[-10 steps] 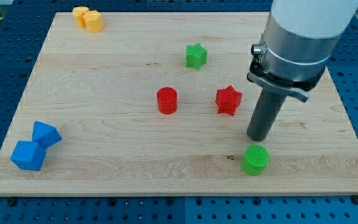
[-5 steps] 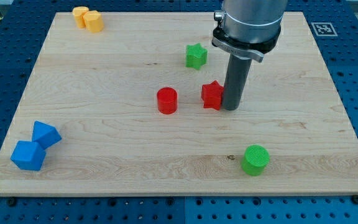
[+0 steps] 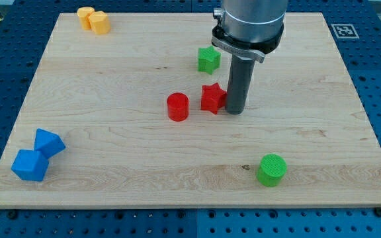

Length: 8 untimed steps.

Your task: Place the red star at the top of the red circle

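The red star (image 3: 212, 98) lies near the middle of the wooden board (image 3: 111, 152), just to the right of the red circle (image 3: 177, 106) and slightly higher. A small gap separates the two. My tip (image 3: 235, 111) touches the star's right side. The rod rises from there to the arm at the view's top.
A green star (image 3: 208, 59) lies above the red star. A green circle (image 3: 271, 169) sits at the lower right. Two blue blocks (image 3: 37, 155) sit at the lower left. Two orange blocks (image 3: 94, 20) sit at the top left.
My tip swept from the lower right to the star's right side and pushed the red star left and slightly up, closer to the red circle.
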Available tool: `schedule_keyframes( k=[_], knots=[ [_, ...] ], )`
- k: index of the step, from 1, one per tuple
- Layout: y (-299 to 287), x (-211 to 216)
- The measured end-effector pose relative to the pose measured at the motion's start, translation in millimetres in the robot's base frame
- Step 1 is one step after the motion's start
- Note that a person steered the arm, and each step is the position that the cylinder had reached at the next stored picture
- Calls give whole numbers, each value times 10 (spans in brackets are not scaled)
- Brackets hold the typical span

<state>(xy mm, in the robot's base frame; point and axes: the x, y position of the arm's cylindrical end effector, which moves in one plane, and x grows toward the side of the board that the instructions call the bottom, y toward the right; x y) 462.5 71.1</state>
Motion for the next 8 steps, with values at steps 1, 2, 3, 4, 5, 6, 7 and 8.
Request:
schedule_keyframes(
  k=[1, 2, 3, 4, 5, 6, 7, 8],
  knots=[
    [-78, -131],
    [-224, -136],
    [-277, -136],
    [-319, -136],
    [-602, -160],
    [-806, -191],
    [-935, -209],
    [-894, -205]
  ],
)
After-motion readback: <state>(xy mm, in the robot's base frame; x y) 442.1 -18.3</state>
